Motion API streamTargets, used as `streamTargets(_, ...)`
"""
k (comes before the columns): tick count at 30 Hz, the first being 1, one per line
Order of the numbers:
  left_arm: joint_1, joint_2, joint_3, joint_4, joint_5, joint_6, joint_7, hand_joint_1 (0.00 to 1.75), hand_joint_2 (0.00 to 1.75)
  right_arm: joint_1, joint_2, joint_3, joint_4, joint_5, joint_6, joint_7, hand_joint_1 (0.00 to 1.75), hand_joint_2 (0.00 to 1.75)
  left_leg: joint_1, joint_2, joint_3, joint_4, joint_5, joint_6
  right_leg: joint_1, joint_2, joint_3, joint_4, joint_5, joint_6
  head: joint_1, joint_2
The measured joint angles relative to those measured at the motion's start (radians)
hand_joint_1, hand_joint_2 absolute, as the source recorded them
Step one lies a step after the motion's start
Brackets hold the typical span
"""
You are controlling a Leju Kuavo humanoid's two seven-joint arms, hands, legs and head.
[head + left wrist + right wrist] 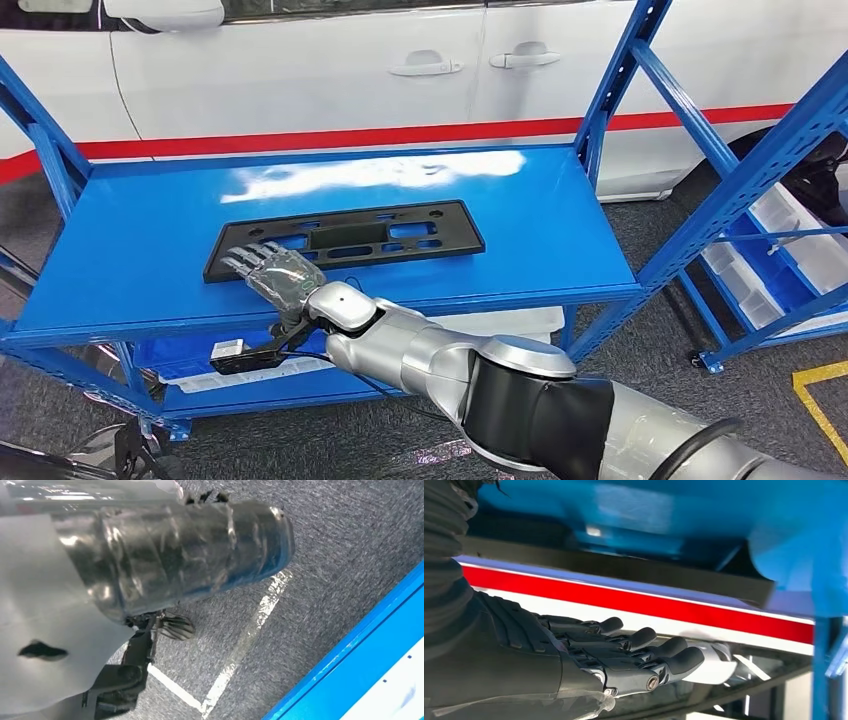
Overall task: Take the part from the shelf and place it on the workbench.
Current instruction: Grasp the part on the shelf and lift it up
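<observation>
Blue steel shelving (120,262) stands in front of a white car with a red stripe (330,70), on grey carpet. The part (345,240), a flat black rectangular panel with cut-outs, lies flat on the shelf's upper deck, toward the front edge.

Task status: the part is not yet lifted. The right hand (272,270) lies at the part's near-left corner with its fingers extended, grasping nothing. Whether the fingertips touch the part or sit just over it cannot be determined. Grasping, lifting and transfer to the workbench all remain.

Limits of view: the right wrist view shows the dark fingers (659,662) stretched out straight, but the background is blurred and the part cannot be identified there. The left hand (165,625) hangs over the carpet, mostly hidden behind its wrapped forearm; its state cannot be told. No workbench can be identified.
</observation>
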Motion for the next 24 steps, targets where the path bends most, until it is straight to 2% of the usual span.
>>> streamTargets(2,-0.002,-0.001,-0.001,0.0,0.006,-0.004,-0.002,0.0,0.0,-0.003,0.0,0.0,0.006,-0.012,-0.014,0.001,0.0,1.75,-0.003,0.0,0.002,0.0,-0.002,-0.003,0.005,0.001,0.064,-0.127,0.045,-0.01,0.0,0.0)
streamTargets(3,-0.002,-0.002,-0.001,0.0,0.009,-0.006,-0.004,0.0,0.0,-0.005,-0.001,0.0,0.009,-0.019,-0.02,-0.001,0.0,1.75,-0.005,0.0,0.001,0.0,-0.002,-0.006,0.007,0.001,0.081,-0.161,0.051,-0.013,0.0,0.0)
streamTargets(5,-0.002,-0.003,-0.001,0.0,0.013,-0.009,-0.007,0.0,0.0,-0.009,-0.003,-0.001,0.016,-0.025,-0.026,-0.006,0.0,1.75,-0.006,0.001,0.001,-0.004,0.0,-0.014,0.009,0.002,0.088,-0.178,0.05,-0.016,0.001,0.0)
streamTargets(7,-0.002,-0.005,-0.001,0.0,0.018,-0.009,-0.01,0.0,0.0,-0.01,-0.005,-0.002,0.023,-0.029,-0.031,-0.01,0.0,1.75,-0.005,0.002,-0.003,0.003,-0.01,-0.025,0.003,0.001,0.094,-0.187,0.055,-0.022,0.0,0.0)
streamTargets(9,-0.003,-0.005,-0.001,0.0,0.028,-0.005,-0.017,0.0,0.0,-0.012,-0.005,-0.005,0.028,-0.038,-0.048,-0.011,0.0,1.75,-0.003,0.003,-0.033,0.072,-0.053,-0.034,-0.002,-0.001,0.101,-0.196,0.059,-0.028,0.0,0.0)
streamTargets(11,-0.001,-0.005,-0.001,0.001,0.038,0.001,-0.026,0.0,0.0,-0.013,-0.007,-0.015,0.035,-0.049,-0.079,-0.004,0.0,1.75,-0.001,0.003,-0.089,0.195,-0.105,-0.042,-0.001,-0.001,0.102,-0.194,0.058,-0.032,0.0,0.0)
streamTargets(12,0.001,-0.005,-0.001,0.001,0.041,0.003,-0.029,0.0,0.0,-0.014,-0.009,-0.022,0.04,-0.054,-0.093,0.001,0.0,1.75,0.0,0.003,-0.111,0.239,-0.115,-0.045,-0.001,-0.001,0.102,-0.192,0.057,-0.033,-0.001,0.0)
streamTargets(13,0.003,-0.005,-0.002,0.001,0.043,0.005,-0.031,0.0,0.0,-0.015,-0.011,-0.031,0.046,-0.06,-0.107,0.005,0.0,1.75,0.001,0.004,-0.118,0.25,-0.107,-0.047,-0.001,0.0,0.102,-0.19,0.055,-0.034,-0.001,0.0)
streamTargets(14,0.004,-0.005,-0.002,0.001,0.044,0.005,-0.033,0.0,0.0,-0.018,-0.015,-0.042,0.051,-0.066,-0.118,0.009,0.0,1.75,0.003,0.004,-0.107,0.224,-0.082,-0.048,-0.002,0.001,0.102,-0.186,0.052,-0.033,-0.001,0.0)
streamTargets(15,0.004,-0.005,-0.002,0.001,0.045,0.006,-0.033,0.0,0.0,-0.022,-0.019,-0.052,0.055,-0.069,-0.128,0.012,0.0,1.75,0.005,0.004,-0.081,0.168,-0.047,-0.049,-0.003,0.003,0.102,-0.181,0.049,-0.031,0.0,0.0)
streamTargets(17,0.003,-0.007,-0.002,0.001,0.045,0.005,-0.035,0.0,0.0,-0.036,-0.028,-0.069,0.062,-0.074,-0.141,0.018,0.0,1.75,0.005,0.003,-0.028,0.059,-0.009,-0.046,-0.002,0.006,0.097,-0.169,0.04,-0.023,-0.001,0.0)
streamTargets(18,0.003,-0.008,-0.002,0.001,0.045,0.005,-0.035,0.0,0.0,-0.042,-0.032,-0.076,0.064,-0.074,-0.144,0.02,0.0,1.75,0.004,0.002,-0.013,0.03,-0.006,-0.042,0.0,0.007,0.094,-0.164,0.038,-0.018,-0.001,0.0)
streamTargets(22,0.003,-0.013,-0.002,0.001,0.045,0.005,-0.035,0.0,0.0,-0.049,-0.043,-0.092,0.071,-0.074,-0.148,0.022,0.0,1.75,0.003,0.0,-0.008,0.017,-0.01,-0.019,0.002,0.007,0.083,-0.153,0.029,-0.002,0.001,0.0)
streamTargets(24,0.002,-0.016,-0.003,0.001,0.045,0.005,-0.035,0.0,0.0,-0.051,-0.048,-0.099,0.074,-0.072,-0.149,0.028,0.0,1.75,0.006,0.0,-0.006,0.012,-0.007,-0.008,-0.001,0.003,0.054,-0.089,-0.011,0.007,0.001,0.0)
